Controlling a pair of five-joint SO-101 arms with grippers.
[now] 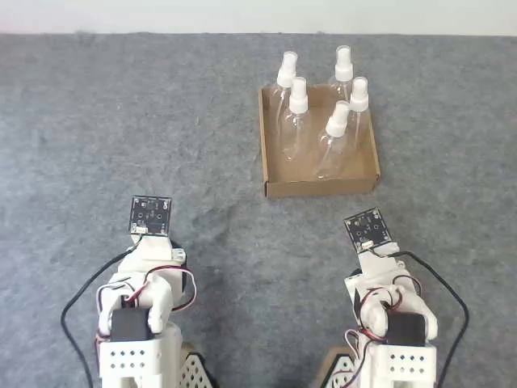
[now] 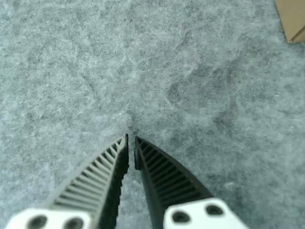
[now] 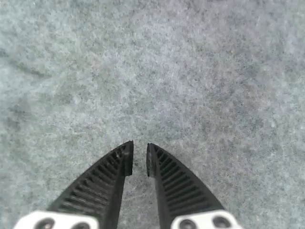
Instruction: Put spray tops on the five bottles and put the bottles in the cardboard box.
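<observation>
Grey felt bench (image 1: 97,105), high view: cardboard box (image 1: 321,188) near far edge, right of centre; five clear bottles (image 1: 296,129) standing inside, white spray tops (image 1: 299,95) fitted. Right arm (image 1: 392,319) nearer box than left arm (image 1: 137,315), both at near edge.
Left wrist: left hand (image 2: 131,143) closed, empty, ribbed black fingers (image 2: 95,181) over felt; box corner well apart.
Right wrist: right hand (image 3: 139,153) closed to a slit, empty.
Looks done.
</observation>
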